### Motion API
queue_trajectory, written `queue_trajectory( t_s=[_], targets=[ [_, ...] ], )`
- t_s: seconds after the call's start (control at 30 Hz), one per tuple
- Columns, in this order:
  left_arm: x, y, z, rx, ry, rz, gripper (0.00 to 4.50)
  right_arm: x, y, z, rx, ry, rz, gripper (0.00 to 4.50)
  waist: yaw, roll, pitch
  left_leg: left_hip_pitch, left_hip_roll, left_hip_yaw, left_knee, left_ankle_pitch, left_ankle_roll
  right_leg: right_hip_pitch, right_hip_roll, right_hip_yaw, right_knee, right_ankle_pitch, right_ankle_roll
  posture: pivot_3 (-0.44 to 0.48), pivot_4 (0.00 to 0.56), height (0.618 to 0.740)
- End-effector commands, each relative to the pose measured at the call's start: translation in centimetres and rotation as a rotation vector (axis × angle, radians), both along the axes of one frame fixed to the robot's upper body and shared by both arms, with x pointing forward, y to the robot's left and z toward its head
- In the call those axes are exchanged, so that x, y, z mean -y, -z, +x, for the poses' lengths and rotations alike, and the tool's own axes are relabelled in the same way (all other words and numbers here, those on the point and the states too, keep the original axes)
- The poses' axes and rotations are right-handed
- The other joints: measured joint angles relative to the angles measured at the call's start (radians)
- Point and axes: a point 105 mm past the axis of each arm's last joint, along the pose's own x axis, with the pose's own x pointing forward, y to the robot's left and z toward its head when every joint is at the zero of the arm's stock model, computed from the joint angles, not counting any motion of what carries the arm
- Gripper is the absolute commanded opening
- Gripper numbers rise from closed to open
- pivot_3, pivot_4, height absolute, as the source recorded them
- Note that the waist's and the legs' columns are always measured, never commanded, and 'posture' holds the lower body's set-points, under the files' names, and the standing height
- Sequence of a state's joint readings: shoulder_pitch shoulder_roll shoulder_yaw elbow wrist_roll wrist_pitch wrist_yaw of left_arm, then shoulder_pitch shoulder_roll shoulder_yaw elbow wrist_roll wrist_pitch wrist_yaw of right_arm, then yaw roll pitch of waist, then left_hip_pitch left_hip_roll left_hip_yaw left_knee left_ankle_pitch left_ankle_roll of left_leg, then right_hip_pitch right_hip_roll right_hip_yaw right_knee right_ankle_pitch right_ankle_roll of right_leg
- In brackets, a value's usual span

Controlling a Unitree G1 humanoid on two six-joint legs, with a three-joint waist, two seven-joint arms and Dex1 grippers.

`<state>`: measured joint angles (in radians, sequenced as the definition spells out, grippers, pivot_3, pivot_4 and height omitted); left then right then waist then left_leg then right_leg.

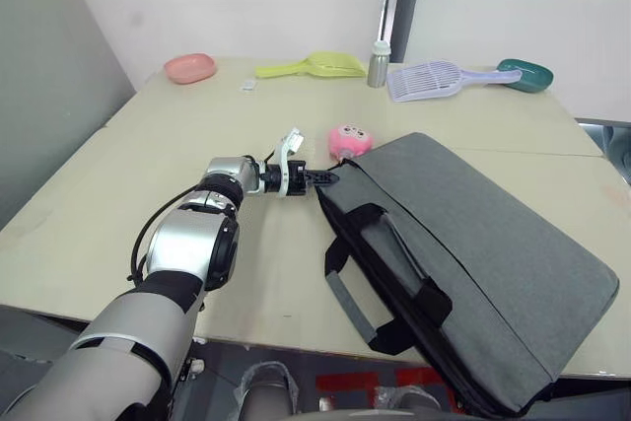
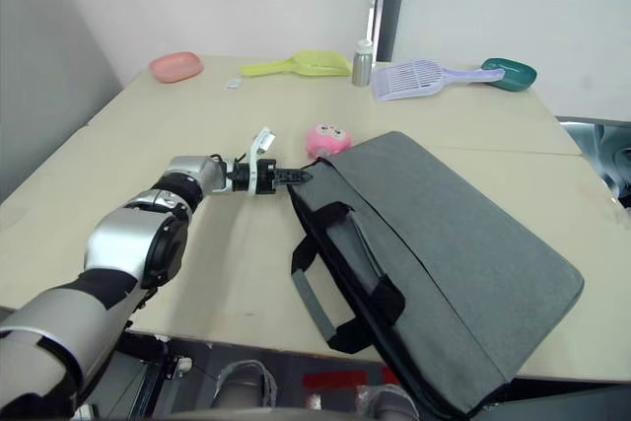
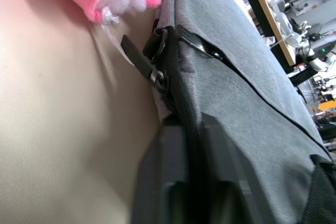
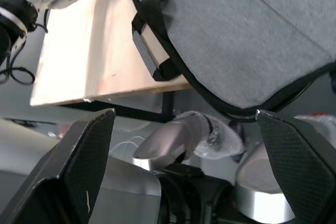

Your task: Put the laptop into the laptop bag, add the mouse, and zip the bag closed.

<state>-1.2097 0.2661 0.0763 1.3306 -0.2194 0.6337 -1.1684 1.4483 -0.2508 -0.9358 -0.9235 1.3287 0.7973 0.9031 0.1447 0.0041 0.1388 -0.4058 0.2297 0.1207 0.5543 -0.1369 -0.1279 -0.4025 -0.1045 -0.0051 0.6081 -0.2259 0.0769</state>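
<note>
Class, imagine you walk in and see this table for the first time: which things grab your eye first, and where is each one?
The big grey laptop bag dominates, lying slantwise on the table's right side with one corner hanging past the near edge. The left gripper reaches to the bag's far-left corner, its jaws closed on the black zipper edge there. Just behind that corner sits a fuzzy pink toy.

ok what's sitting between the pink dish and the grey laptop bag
In the left eye view, the fuzzy pink toy lies between the pink dish and the laptop bag, close against the bag's corner.
</note>
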Motion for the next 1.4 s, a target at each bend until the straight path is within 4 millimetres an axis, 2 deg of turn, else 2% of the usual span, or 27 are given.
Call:
queue_trajectory(
  t_s=[0.03,0.23,0.33,0.5,0.73,1.0,1.27,1.4],
  targets=[
    [-1.5,-2.3,0.6,0.068,-0.005,-0.006,0.04,1.6,1.7,0.8,-0.044,0.072,0.054,4.50,-0.007,-0.001,0.001,0.000,0.000,0.000,0.000,0.000,0.000,0.000,0.000,0.000,0.000,0.000,0.000,0.000,0.150,0.740],
    [-3.7,-3.1,0.3,0.058,-0.022,-0.035,0.04,0.6,3.2,1.5,-0.130,0.005,0.100,4.50,-0.010,0.002,0.003,0.001,0.000,0.000,0.000,0.000,-0.001,0.000,0.001,0.001,0.002,0.000,0.001,0.000,0.150,0.740],
    [-4.9,-2.7,-0.1,0.036,-0.033,-0.032,0.04,0.6,4.0,2.2,-0.150,0.019,0.115,4.50,-0.010,0.002,0.003,0.001,0.000,0.000,0.001,0.000,0.000,0.000,0.001,0.000,0.001,0.001,0.001,0.000,0.150,0.740],
    [-6.2,-1.9,-1.1,0.002,-0.046,-0.029,0.04,-0.5,3.0,3.5,-0.118,-0.024,0.144,4.50,-0.001,0.002,0.003,0.001,-0.001,-0.001,0.001,0.000,0.000,0.001,0.000,0.000,0.002,0.000,0.000,0.000,0.150,0.740],
    [-6.0,-1.6,-2.0,-0.014,-0.037,-0.033,0.04,-1.2,3.3,4.8,-0.128,-0.030,0.126,4.50,0.007,0.002,0.003,0.001,-0.001,-0.001,0.004,0.000,0.000,0.002,0.000,0.000,0.003,0.000,0.000,0.000,0.150,0.740],
    [-5.5,-2.1,-2.1,0.000,-0.030,-0.043,0.04,-1.7,3.2,6.6,-0.090,-0.010,0.137,4.50,0.010,0.002,0.003,0.001,-0.001,-0.001,0.005,0.001,0.001,0.002,0.000,0.000,0.004,0.001,0.000,0.000,0.150,0.740],
    [-5.5,-2.3,-2.1,0.007,-0.036,-0.051,0.04,-2.0,3.7,6.9,-0.097,-0.017,0.127,4.50,0.010,0.002,0.003,0.000,-0.001,-0.002,0.005,0.001,0.001,0.002,0.000,0.000,0.004,0.001,0.000,0.000,0.150,0.740],
    [-5.5,-2.4,-2.1,0.014,-0.042,-0.050,0.00,-1.2,4.0,7.5,-0.078,0.011,0.093,3.33,0.010,0.002,0.003,0.000,-0.001,-0.002,0.006,0.001,0.001,0.002,0.000,0.000,0.004,0.001,0.000,0.000,0.150,0.740]
  ],
)
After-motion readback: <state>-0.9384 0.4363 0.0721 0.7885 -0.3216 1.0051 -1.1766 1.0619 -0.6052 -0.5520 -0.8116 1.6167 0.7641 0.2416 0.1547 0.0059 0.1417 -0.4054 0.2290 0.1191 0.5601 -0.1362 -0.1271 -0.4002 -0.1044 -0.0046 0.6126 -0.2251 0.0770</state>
